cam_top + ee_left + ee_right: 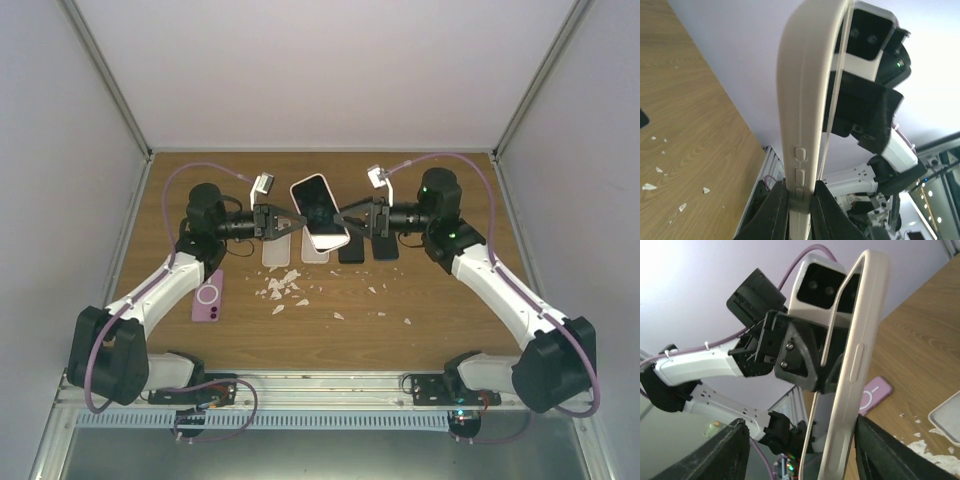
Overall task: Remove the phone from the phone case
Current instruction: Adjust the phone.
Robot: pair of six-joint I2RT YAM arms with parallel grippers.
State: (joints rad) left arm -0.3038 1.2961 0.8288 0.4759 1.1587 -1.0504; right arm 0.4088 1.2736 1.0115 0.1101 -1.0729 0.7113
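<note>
Above wooden table (440, 300), left end effector (800, 189) pinches phone case (801, 100).

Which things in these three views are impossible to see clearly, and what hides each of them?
- Left wrist view: the left gripper clamps the case edge-on, so nothing inside it shows.
- Top view: whether the phone sits fully in the case is too small to tell.
- Right wrist view: the bottom edge cuts off the right gripper, so its contact with the case is unclear.
- Top view: the raised phone hides part of a pale cover lying beneath.
</note>
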